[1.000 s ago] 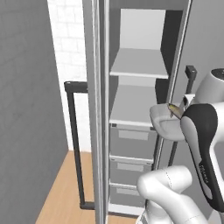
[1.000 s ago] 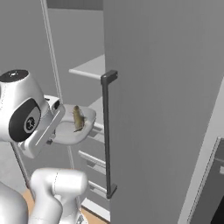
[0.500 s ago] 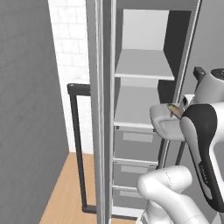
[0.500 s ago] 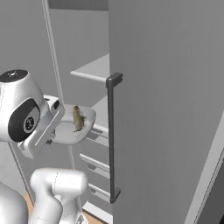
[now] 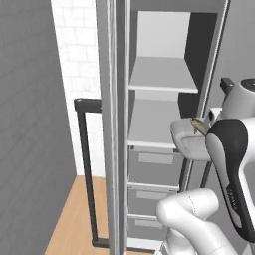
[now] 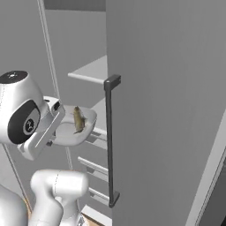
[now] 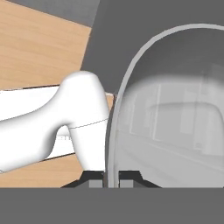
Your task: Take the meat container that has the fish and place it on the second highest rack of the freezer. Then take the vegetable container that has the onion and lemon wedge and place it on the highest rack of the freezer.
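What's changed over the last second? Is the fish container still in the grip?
The whole picture has shifted in both base views, so the base has driven and the freezer looks nearer; nothing inside it moved. The gripper stays shut on the meat container, held level with the fish in it, short of the shelves.

- The freezer (image 5: 164, 124) stands open ahead of the arm, its doors (image 6: 167, 110) swung out to both sides.
- Inside, the highest rack (image 5: 164, 74) lies above the second rack (image 5: 152, 124), with drawers (image 5: 154, 162) stacked below both.
- The meat container (image 6: 73, 128) hangs just in front of the second rack, apparently level with it.
- The fish (image 6: 79, 119) lies in the container.
- The gripper (image 7: 111, 177) pinches the container's rim from the near side.
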